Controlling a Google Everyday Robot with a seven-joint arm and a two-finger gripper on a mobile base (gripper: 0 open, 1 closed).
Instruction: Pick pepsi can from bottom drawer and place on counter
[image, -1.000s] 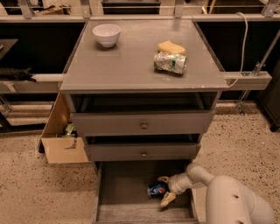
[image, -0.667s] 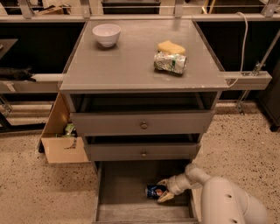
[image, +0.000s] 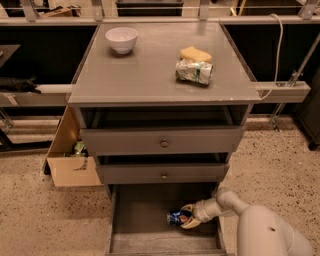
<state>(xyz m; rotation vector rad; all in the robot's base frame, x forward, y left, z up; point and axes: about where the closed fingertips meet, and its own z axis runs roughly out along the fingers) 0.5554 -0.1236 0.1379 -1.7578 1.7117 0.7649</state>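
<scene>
Grasp of the pepsi can (image: 175, 217) is judged to be the step in hand. The can is seen lying on its side on the floor of the bottom drawer (image: 142, 235), which is pulled out at the foot of the cabinet, and it sits toward the cabinet's right side. The gripper (image: 188, 216) is set low inside that drawer, right against the can's right end, reached in from the cabinet's right by the pale arm (image: 227, 200). The gripper is closing on the can.

A firm hold is called for next, then a lift clear of the drawer's low wall and out past the two drawers (image: 162, 142) above, before the can is carried up to the counter (image: 145, 75).

On the counter, a white bowl (image: 122, 39) is found at the cabinet's back left, with a crushed can (image: 194, 71) and a yellow sponge (image: 195, 53) toward its back right; bare grey surface is left along the front. A cardboard box (image: 70, 167) is stood against the cabinet's left side on a speckled floor (image: 40, 220).
</scene>
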